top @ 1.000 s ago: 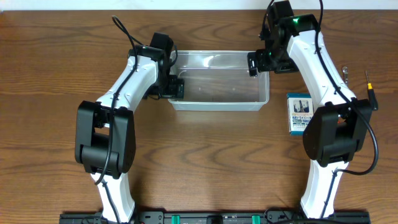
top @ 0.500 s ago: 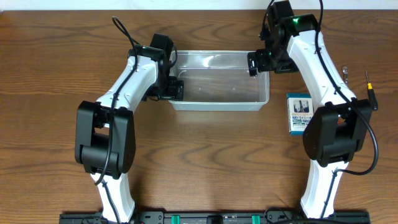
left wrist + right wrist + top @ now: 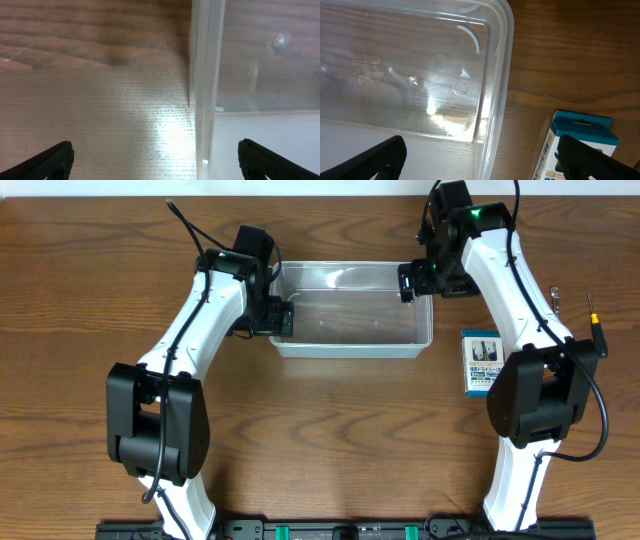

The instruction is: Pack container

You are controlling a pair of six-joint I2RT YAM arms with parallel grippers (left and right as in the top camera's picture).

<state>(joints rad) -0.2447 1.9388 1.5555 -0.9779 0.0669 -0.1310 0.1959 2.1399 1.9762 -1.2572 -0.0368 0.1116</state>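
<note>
Between the widely spread jaws of the left tool [image 3: 160, 167], the upright rim and wall of the container [image 3: 205, 75] are seen, with bare wood on one side and the clear floor on the other; nothing is gripped, and no contact between finger and plastic can be made out. From above, this tool is placed at the left end of the container, raised above its rim. At the opposite, far right corner, the right tool [image 3: 485, 165] is likewise held fully open and empty, its two dark fingers set either side of the rounded rim. The container is seen lying upright on the table [image 3: 330, 440], between the two arms and toward the far edge, with nothing visible inside it. A small blue-and-white printed box [image 3: 482, 363] lies flat on the table just to the right of the container, apart from it, beside the right arm.
</note>
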